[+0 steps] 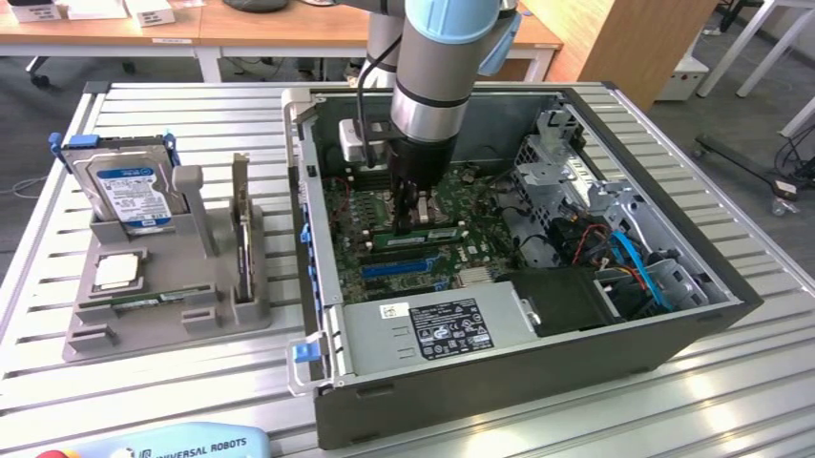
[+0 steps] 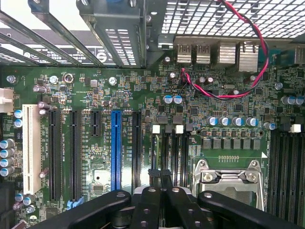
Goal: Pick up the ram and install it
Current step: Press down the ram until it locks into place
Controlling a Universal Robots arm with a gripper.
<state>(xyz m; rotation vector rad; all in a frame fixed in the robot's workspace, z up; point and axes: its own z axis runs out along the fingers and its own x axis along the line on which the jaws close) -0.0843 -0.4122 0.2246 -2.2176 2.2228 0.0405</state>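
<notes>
On the table point(image 1: 76, 401), at about 9 o'clock from the open computer case point(image 1: 510, 367), a grey fixture point(image 1: 204, 320) is carrying a hard drive point(image 1: 125, 191), a processor chip point(image 1: 117, 270) and a spare ram stick point(image 1: 156, 302) lying flat. None of these is being touched.

Inside the case, the gripper point(image 1: 407, 221) is reaching straight down to the motherboard point(image 1: 382, 205). Its fingers are closed fully together. The ram point(image 1: 437, 233) appears to be the green stick at about 4 o'clock from the fingertips, sitting at the memory slots. I cannot tell whether the fingers are pressing on it or only beside it.

In the wrist view, the gripper point(image 2: 160, 177) is hanging right over the memory slots point(image 2: 172, 150), with the white latches point(image 2: 156, 129) at 12 o'clock from the tips.

The main risk, as I judge it, is misalignment. If the stick is tilting or sitting off the slot, downward force could be bending the board or chipping the contacts. A latch not opened could also be blocking the seating. Pressing at one end only could be leaving the other end raised.

Further right, the processor socket point(image 2: 228, 179) lies at about 3 o'clock from the fingers, close enough to be struck by a sideways slip. The red and black wire point(image 2: 248, 62), at about 1 o'clock, could be snagging the wrist.
</notes>
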